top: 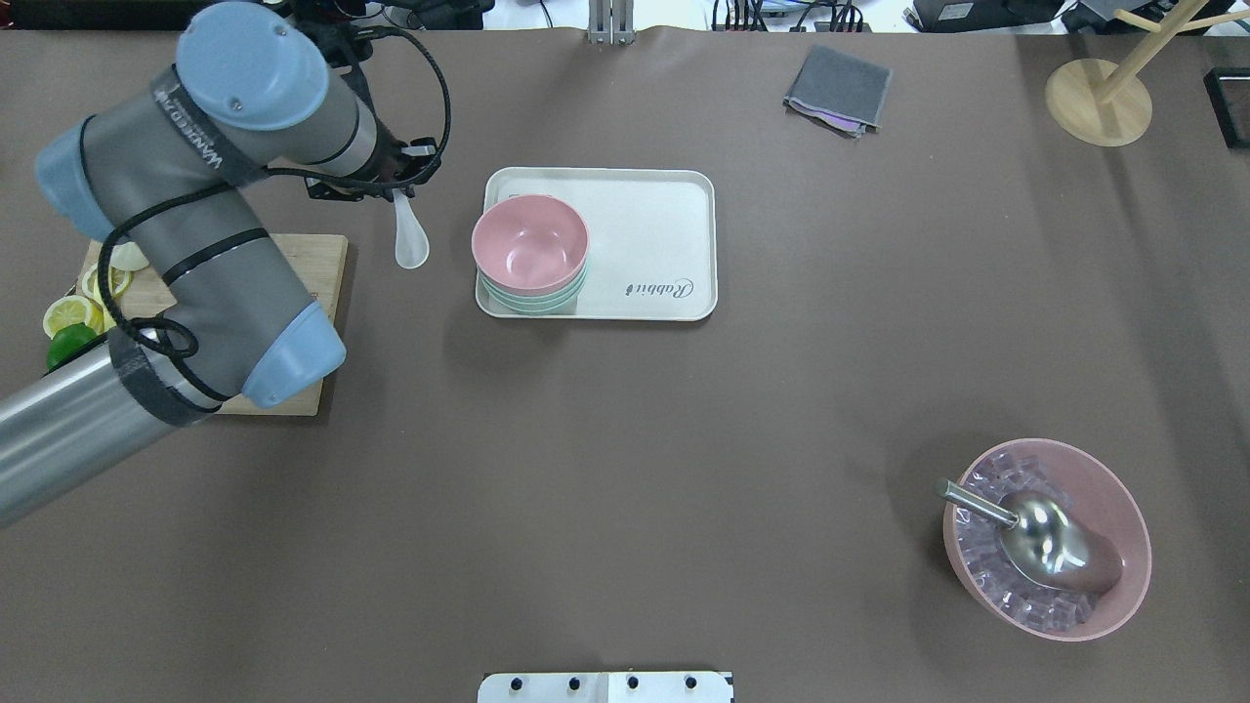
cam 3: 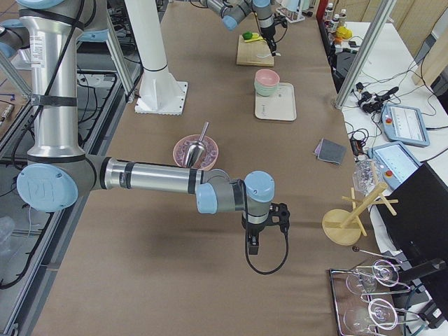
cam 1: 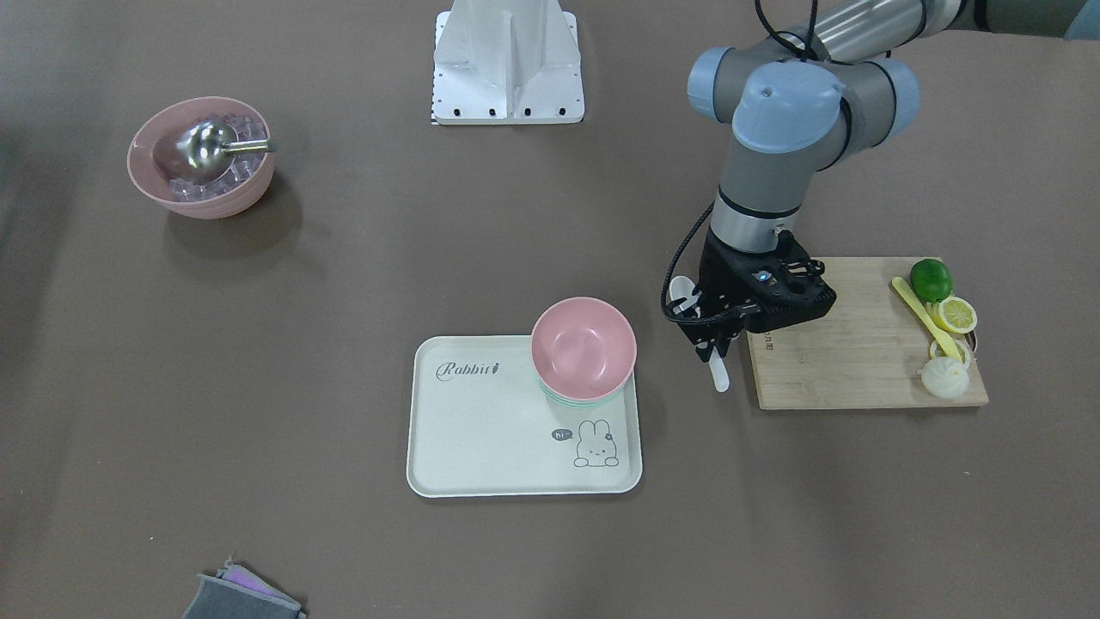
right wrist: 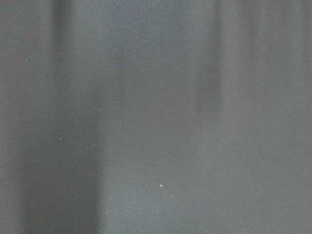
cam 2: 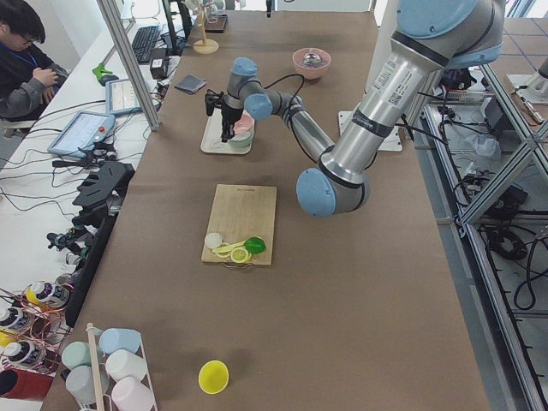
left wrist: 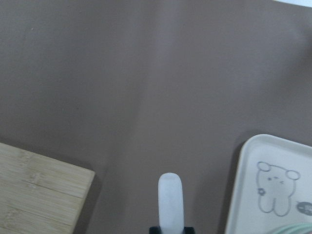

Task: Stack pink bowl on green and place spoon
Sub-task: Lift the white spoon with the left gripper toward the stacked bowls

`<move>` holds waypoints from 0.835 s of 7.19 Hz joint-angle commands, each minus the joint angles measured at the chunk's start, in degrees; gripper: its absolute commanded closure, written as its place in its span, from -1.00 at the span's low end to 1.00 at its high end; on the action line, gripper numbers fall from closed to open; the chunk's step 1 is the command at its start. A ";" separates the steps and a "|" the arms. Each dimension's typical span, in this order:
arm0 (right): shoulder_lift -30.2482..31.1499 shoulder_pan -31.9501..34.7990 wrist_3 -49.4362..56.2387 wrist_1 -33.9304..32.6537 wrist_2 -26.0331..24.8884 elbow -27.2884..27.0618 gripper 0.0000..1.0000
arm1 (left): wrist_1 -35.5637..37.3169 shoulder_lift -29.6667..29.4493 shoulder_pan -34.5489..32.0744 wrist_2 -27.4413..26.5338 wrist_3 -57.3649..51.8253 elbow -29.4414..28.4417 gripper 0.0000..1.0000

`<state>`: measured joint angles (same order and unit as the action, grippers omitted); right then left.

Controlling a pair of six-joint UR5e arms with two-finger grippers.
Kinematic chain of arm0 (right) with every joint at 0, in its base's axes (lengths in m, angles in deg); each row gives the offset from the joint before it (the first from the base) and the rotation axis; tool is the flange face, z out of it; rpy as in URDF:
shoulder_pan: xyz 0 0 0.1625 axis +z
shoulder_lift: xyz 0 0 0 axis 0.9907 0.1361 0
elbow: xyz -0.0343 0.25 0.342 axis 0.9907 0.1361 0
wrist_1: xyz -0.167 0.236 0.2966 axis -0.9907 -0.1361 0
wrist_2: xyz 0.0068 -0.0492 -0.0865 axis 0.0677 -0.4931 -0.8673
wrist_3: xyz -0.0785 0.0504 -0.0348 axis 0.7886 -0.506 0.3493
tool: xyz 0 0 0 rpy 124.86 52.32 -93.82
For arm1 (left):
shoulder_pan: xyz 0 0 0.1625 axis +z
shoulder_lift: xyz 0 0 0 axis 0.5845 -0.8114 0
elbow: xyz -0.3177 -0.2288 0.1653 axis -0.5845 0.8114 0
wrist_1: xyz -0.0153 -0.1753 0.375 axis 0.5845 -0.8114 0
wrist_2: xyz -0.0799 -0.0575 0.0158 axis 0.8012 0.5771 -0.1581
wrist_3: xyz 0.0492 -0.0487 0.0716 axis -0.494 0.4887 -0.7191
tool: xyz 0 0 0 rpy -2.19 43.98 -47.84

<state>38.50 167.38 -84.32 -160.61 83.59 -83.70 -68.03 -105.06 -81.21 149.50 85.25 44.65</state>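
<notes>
As pink bowl [top: 530,241] is stacked on green bowl [top: 533,302], spoon [top: 411,242] is pinched by left claw [top: 397,192] at stack's 9 o'clock, for placing; right claw [cam 3: 253,248] state cannot be told.

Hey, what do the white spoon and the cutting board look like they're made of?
The spoon looks like glazed ceramic or melamine: white, smooth, slight sheen. The cutting board looks like bamboo, matte: pale tan with visible strips and grain.

Only a rim sliver of green bowl [cam 1: 588,401] shows under pink bowl [cam 1: 583,347]. Mid-length of spoon [cam 1: 720,375] hidden by left hand [cam 1: 711,342]. Right wrist view: blurred grey, unreadable. Far-off right hand too small; jaws unclear. Picture edge cuts off grey cloth [cam 1: 241,595].
</notes>
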 commanded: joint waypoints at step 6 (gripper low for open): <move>-1.72 1.98 10.86 -8.47 -0.63 -0.20 -1.00 | 1.17 -13.20 8.70 -8.62 9.13 -13.69 1.00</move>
<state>36.74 169.31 -73.51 -169.06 83.03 -83.90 -66.83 -118.25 -73.90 142.50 93.06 31.19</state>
